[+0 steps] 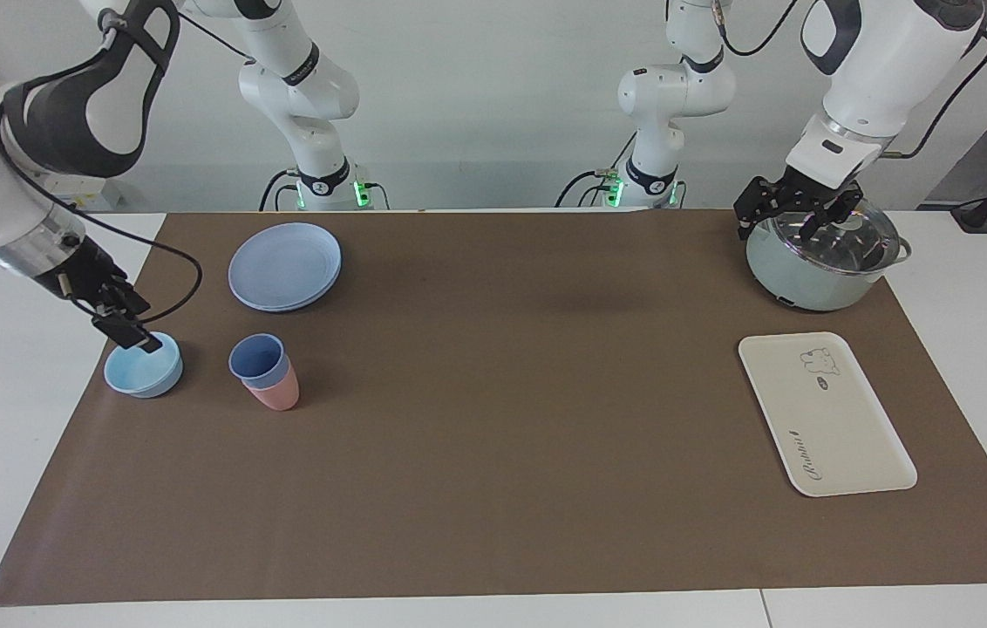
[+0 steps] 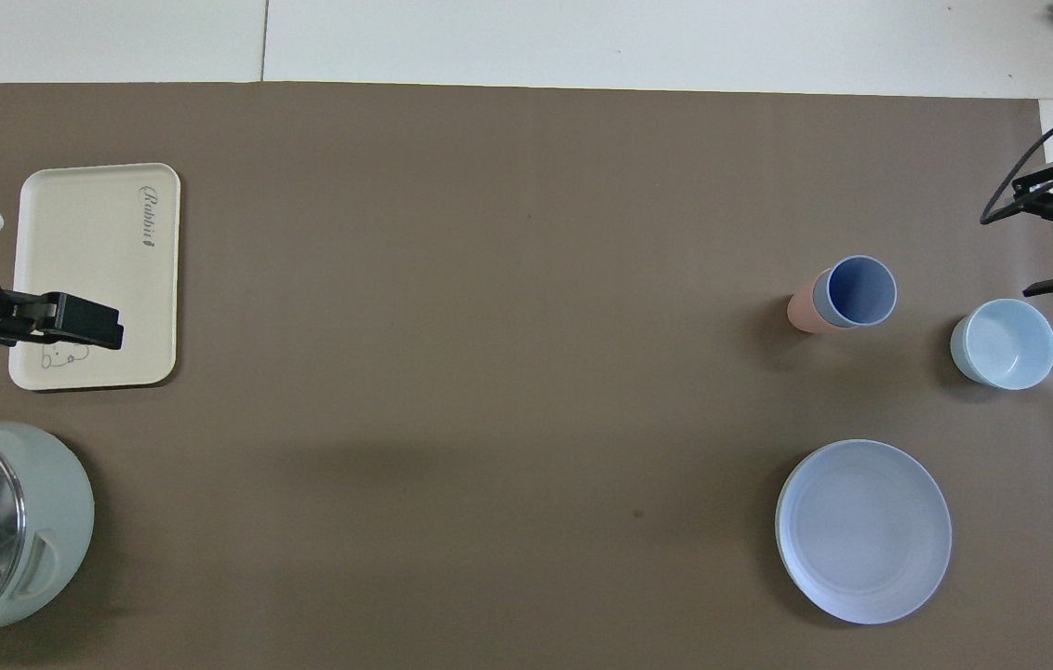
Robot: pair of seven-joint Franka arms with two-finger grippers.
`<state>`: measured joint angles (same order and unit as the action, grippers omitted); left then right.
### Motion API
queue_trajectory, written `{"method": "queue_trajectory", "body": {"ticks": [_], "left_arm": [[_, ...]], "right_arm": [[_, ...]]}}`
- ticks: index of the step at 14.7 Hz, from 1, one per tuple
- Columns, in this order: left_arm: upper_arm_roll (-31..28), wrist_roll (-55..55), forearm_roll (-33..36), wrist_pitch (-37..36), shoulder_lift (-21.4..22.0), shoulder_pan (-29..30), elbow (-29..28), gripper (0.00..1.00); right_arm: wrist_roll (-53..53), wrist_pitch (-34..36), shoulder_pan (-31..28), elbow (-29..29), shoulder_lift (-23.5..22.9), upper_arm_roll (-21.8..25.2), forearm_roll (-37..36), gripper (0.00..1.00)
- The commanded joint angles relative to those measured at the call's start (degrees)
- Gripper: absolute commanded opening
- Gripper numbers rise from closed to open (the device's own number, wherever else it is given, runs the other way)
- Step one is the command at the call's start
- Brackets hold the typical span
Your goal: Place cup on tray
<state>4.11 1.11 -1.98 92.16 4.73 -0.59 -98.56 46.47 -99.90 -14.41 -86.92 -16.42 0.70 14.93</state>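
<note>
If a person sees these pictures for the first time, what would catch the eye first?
Probably the blue cup nested in a pink cup, standing toward the right arm's end of the table. The cream tray lies at the left arm's end. The right gripper is over a light-blue bowl; the left gripper is near the tray.

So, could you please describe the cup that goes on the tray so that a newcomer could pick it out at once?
Start at the round blue plate at the right arm's end of the brown table mat; slightly farther from the robots stand two nested cups. The one wanted is the small periwinkle-blue plastic tumbler, sitting inside the pink plastic cup. It is taller and narrower than the shallow light-blue bowl beside it.
</note>
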Motion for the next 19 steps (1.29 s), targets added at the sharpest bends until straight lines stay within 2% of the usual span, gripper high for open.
{"method": "queue_trajectory", "body": {"ticks": [1,5,8,10,12,16,19], "left_arm": [[0.2,-0.58,0.31,-0.05,0.98,0.23,-0.84,1.0],[0.2,-0.58,0.31,-0.05,0.98,0.23,-0.84,1.0],[0.2,-0.58,0.31,-0.05,0.98,0.23,-0.84,1.0],[0.2,-0.58,0.31,-0.05,0.98,0.23,-0.84,1.0],[0.2,-0.58,0.31,-0.05,0.98,0.23,-0.84,1.0],[0.2,-0.58,0.31,-0.05,0.98,0.23,-0.84,1.0],[0.2,-0.58,0.31,-0.05,0.98,0.23,-0.84,1.0]], "right_arm": [[5.03,0.15,-2.55,2.99,-4.06,-0.44,6.68,0.92],[5.12,-1.08,-3.25,2.99,-8.27,-0.52,9.94,0.92],[5.12,1.28,-5.44,3.07,-13.01,-0.78,13.9,0.92],[5.12,2.95,-5.54,6.49,-16.79,-1.31,14.07,0.92],[5.12,3.66,-5.45,7.12,-19.34,-1.66,16.0,0.92],[5.12,2.87,-3.43,5.02,-19.44,-1.84,17.33,0.92],[4.34,1.91,-4.13,2.38,-19.7,-1.84,20.14,0.92]]}}
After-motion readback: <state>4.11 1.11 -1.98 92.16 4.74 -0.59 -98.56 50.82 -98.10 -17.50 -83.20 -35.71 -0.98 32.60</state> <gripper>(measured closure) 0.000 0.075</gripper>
